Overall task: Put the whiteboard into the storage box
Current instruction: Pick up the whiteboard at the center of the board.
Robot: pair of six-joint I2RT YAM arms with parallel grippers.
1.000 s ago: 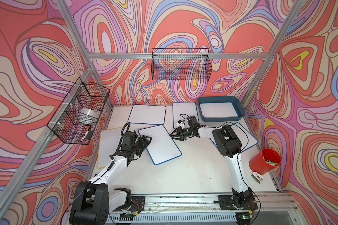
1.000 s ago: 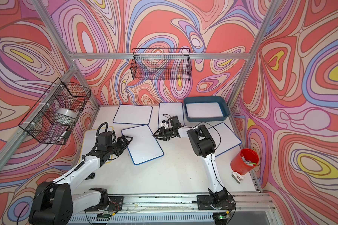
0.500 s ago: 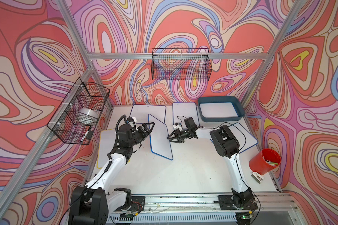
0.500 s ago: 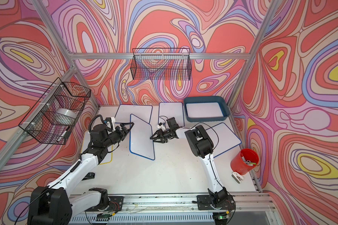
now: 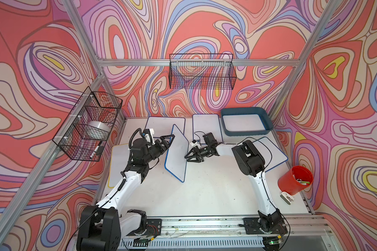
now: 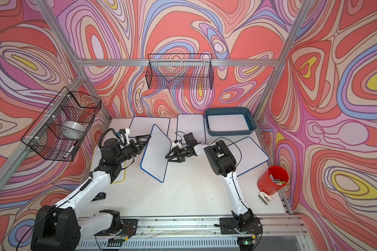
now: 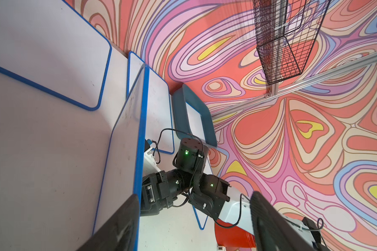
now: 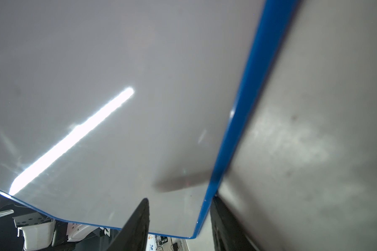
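Observation:
A blue-edged whiteboard stands steeply tilted mid-table, left long edge raised, right long edge down at the table. My left gripper is open at the raised edge. In the left wrist view one finger of the left gripper lies against the whiteboard. My right gripper is open, its fingers straddling the low edge of the whiteboard without pinching it. The teal storage box sits at the back right, white inside.
More whiteboards lie flat: two at the back, one under the right arm, a yellow-edged one at the left. A red cup stands at the right edge. Wire baskets hang on the walls.
The whiteboard was only slightly tilted a second ago. My left gripper has lifted its left edge until it stands steeply. The right gripper has shifted left and nearer, staying at the low edge.

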